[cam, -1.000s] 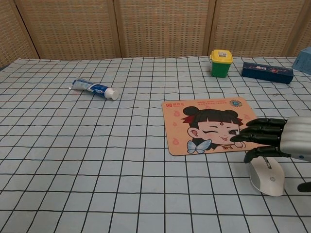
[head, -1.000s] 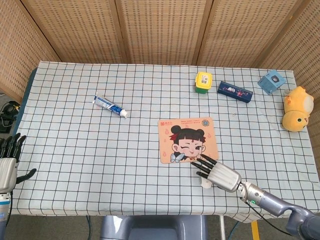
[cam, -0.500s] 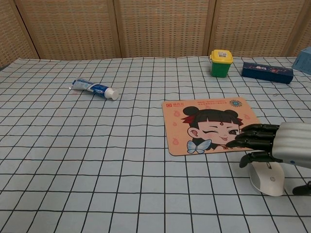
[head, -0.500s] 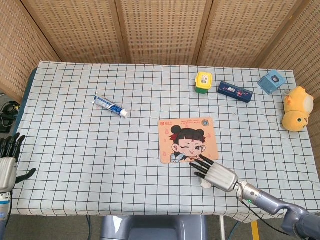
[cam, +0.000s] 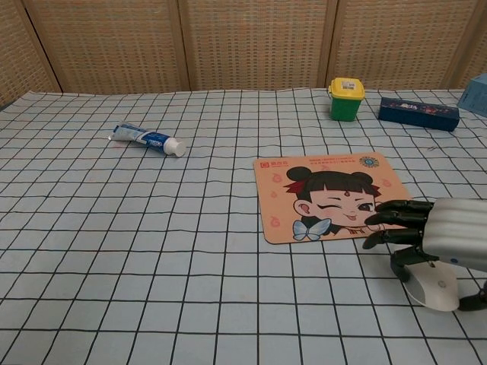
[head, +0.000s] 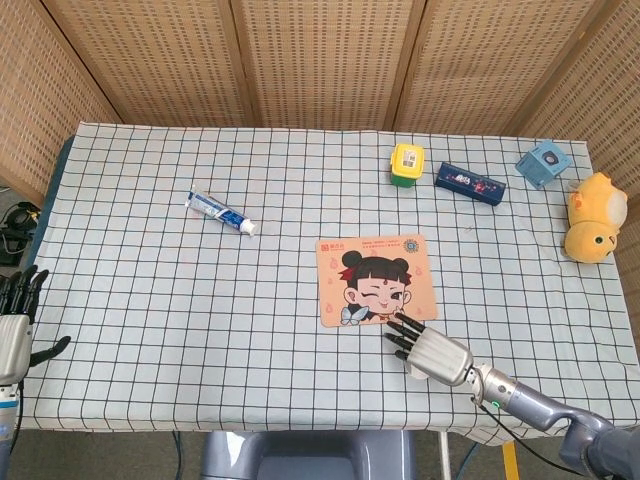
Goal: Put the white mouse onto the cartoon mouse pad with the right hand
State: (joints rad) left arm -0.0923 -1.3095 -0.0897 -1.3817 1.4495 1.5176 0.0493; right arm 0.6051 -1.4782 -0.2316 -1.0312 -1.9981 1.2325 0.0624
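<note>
- Head view: a checked cloth covers the table (head: 150,300), woven screens behind.
- Right hand (cam: 437,232) rests over the white mouse (cam: 435,287), fingers apart, just beside the cartoon mouse pad (cam: 319,194).
- Left hand (head: 12,335) hangs spread, empty.

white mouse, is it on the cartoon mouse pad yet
No, the white mouse lies on the checked cloth just off the cartoon mouse pad, under the right hand.

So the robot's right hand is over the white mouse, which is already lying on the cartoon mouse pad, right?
Not quite. The right hand is indeed over the white mouse, but the mouse lies on the checked tablecloth just off the near right corner of the cartoon mouse pad, not on it. The chest view shows this most clearly.
</note>
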